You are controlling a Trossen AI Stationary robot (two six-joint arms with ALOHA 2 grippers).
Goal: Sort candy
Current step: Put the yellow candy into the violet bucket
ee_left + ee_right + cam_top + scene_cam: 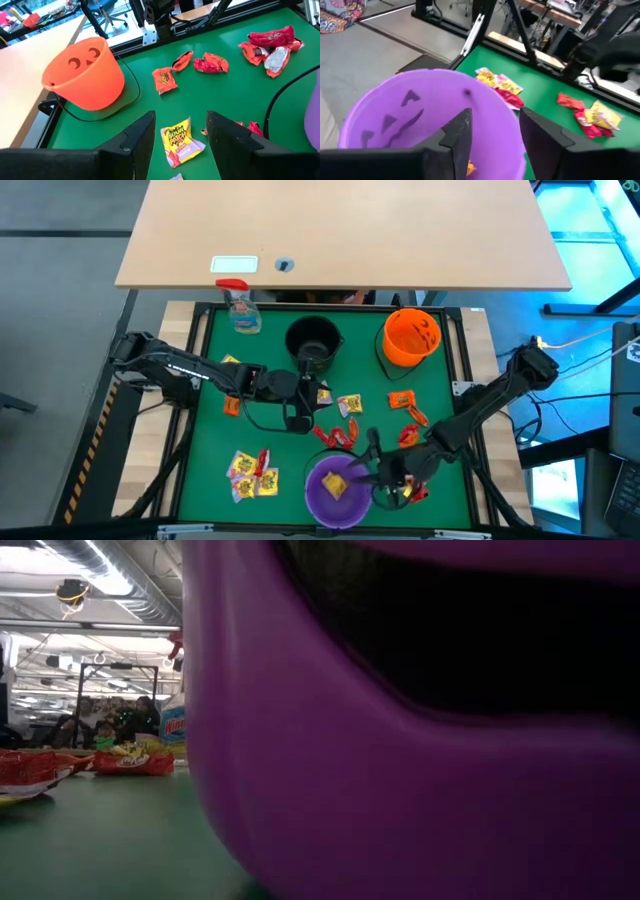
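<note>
"SOUR PATCH" reads on yellow candy packet (179, 141); "Reese's" logo on orange packet (164, 80); other print unreadable.

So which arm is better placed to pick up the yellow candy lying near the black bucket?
The left arm, probably. Its end effector hovers open directly over the yellow candy beside the black bucket. The right end effector is at the purple bucket.

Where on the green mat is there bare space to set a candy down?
Bare mat lies left of the orange bucket, and more between the spray bottle and black bucket. It is crowded around the purple bowl, where the right gripper hovers, and near the left gripper.
</note>
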